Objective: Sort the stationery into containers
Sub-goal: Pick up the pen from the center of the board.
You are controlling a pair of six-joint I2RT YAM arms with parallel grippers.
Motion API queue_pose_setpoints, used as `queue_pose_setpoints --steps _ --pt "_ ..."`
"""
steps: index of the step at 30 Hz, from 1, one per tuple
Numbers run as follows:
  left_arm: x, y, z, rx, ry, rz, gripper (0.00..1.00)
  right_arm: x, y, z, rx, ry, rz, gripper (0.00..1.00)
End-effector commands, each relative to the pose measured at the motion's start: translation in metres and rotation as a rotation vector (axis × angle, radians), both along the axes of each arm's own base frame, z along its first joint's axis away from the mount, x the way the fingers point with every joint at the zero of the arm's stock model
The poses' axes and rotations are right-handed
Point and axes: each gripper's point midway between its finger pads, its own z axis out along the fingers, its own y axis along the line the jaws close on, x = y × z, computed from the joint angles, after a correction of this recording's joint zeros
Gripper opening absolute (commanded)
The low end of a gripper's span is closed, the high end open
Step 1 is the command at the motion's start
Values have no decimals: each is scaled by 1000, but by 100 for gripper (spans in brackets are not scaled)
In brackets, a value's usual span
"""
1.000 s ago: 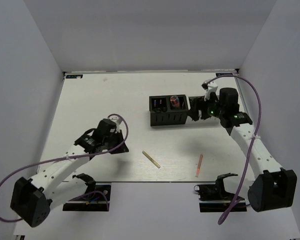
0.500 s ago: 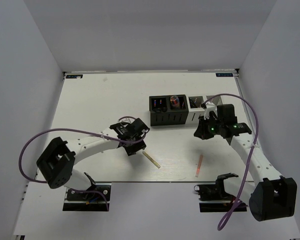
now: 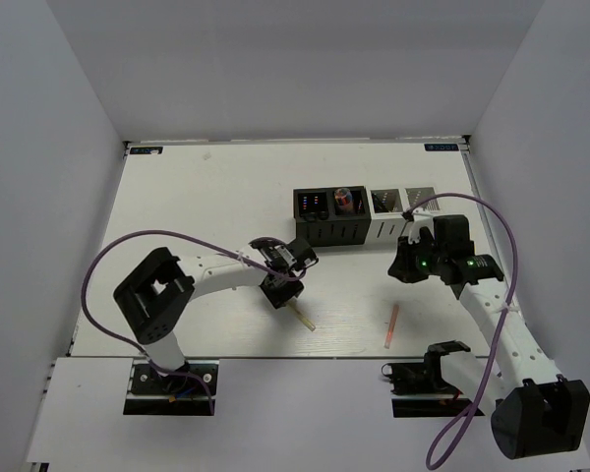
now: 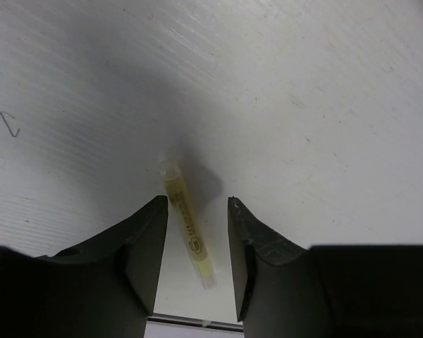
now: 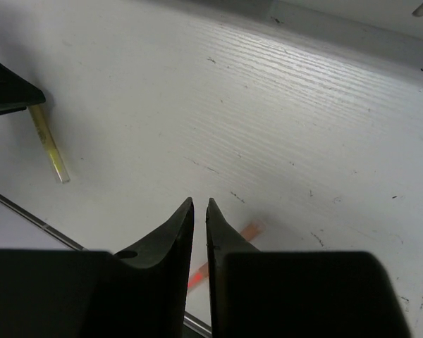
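We see the left gripper (image 3: 281, 295) low over the tabletop (image 3: 197, 216), its jaws half apart and set on either side of the beige stick (image 4: 187, 224). In the left wrist view the stick lies flat between the two fingers (image 4: 144, 246) and touches neither, with one end poking out past the fingertips. From above, the stick's near end shows just beyond the gripper, close to the front edge of the tabletop. We find the right gripper (image 5: 200, 204) hanging over bare tabletop in front of the containers (image 3: 329, 231). Its jaws are drawn almost together, with only a thin slit between them and nothing held. The thin salmon stick (image 3: 392, 326) lies flat nearer the front edge, apart from that gripper; in the right wrist view it is partly hidden behind the fingers. The containers stand in a row toward the back right, two black cups on the left and two pale ones (image 3: 401, 200) on the right. Something orange-pink shows in the second black cup.
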Motion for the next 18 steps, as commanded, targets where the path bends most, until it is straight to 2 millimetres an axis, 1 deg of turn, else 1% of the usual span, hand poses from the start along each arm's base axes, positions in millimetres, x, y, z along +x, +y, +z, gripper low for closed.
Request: queue_pose_setpoints --steps 1,2,3,5,8,12,13,15,16,18 --pt "4 -15 7 -26 -8 34 49 0 -2 0 2 5 -24 16" --pt "4 -17 8 -21 -12 35 49 1 -3 1 1 1 -25 16" --pt "2 -13 5 3 -3 38 49 1 -4 0 -3 2 -32 16" --pt "2 -12 5 18 -16 46 48 2 -4 0 -1 -4 -34 16" --pt "-2 -2 0 61 1 59 45 2 -5 1 -1 -5 -37 16" --pt "-7 4 -7 112 32 51 44 3 -5 3 14 -2 -60 16" --pt "-8 4 -8 125 38 46 42 2 -6 3 13 -2 -62 16" --pt "-11 6 -12 149 56 34 42 3 -6 3 14 -1 -66 16" --pt "-13 8 -16 167 66 23 42 3 -7 4 15 -2 -70 16" --pt "-12 9 -19 184 68 19 42 3 -7 6 21 -10 -72 16"
